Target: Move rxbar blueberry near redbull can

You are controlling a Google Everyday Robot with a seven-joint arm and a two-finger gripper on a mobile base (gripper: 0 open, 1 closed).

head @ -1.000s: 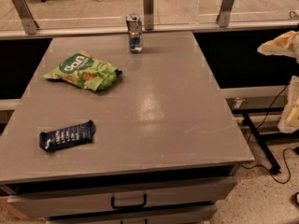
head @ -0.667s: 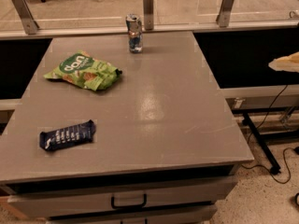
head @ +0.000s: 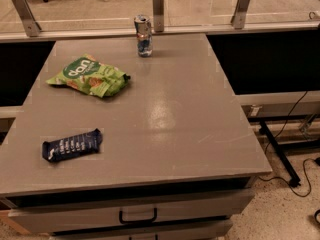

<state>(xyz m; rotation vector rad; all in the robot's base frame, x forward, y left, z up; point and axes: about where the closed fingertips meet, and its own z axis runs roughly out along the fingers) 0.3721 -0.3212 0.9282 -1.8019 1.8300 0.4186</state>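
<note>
The rxbar blueberry (head: 72,145) is laid flat near the front-left of the grey table (head: 185,119), well apart from the redbull can (head: 144,35), which is stood upright at the far edge. A green chip bag (head: 90,76) is seen between them; the gripper is out of view.

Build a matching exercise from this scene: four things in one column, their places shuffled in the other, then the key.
Things:
1. rxbar blueberry
2. redbull can
3. green chip bag
4. drawer handle

Places:
A. upright at the far edge of the table
B. below the table's front edge
C. flat near the front left corner
D. lying on the left side, toward the back

Pairs: 1-C, 2-A, 3-D, 4-B.

The claw is not in view.
</note>
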